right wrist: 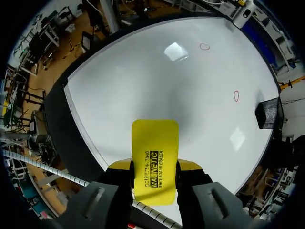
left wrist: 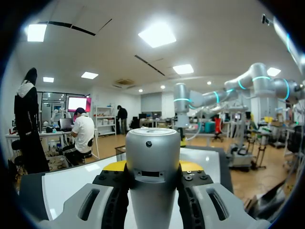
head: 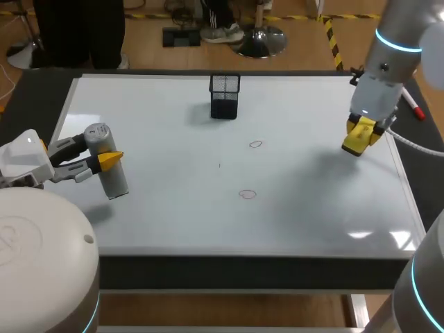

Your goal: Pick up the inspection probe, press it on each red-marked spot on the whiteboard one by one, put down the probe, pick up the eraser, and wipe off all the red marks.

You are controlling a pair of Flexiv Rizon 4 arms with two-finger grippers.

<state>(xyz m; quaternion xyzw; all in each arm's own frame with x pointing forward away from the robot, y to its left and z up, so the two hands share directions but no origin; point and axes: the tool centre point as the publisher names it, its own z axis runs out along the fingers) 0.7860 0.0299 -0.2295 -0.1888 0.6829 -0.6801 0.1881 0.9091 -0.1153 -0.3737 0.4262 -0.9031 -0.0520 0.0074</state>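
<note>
Left arm enters from the left edge with its wrist roughly level, fingers pointing out across the whiteboard [head: 173, 215]. The left gripper [head: 104, 158] is closed partway around the inspection probe [head: 107, 163], a grey cylinder standing near upright over the board's left portion. The left wrist view confirms one finger bearing on each side of the probe's body. I cannot tell whether the base rests on the surface. Right arm comes down from the upper right with its wrist angled downward. The right gripper [head: 361, 137] hangs above the board's right side and casts a shadow beneath. It is clamped on the yellow eraser [right wrist: 155, 160], whose free end projects ahead of the fingers. Two red marks are on the board, one [head: 256, 144] near the centre and one [head: 248, 194] nearer my side. Both lie between the two grippers and apart from either. A black mesh holder [head: 225, 96] stands at the far middle.
</note>
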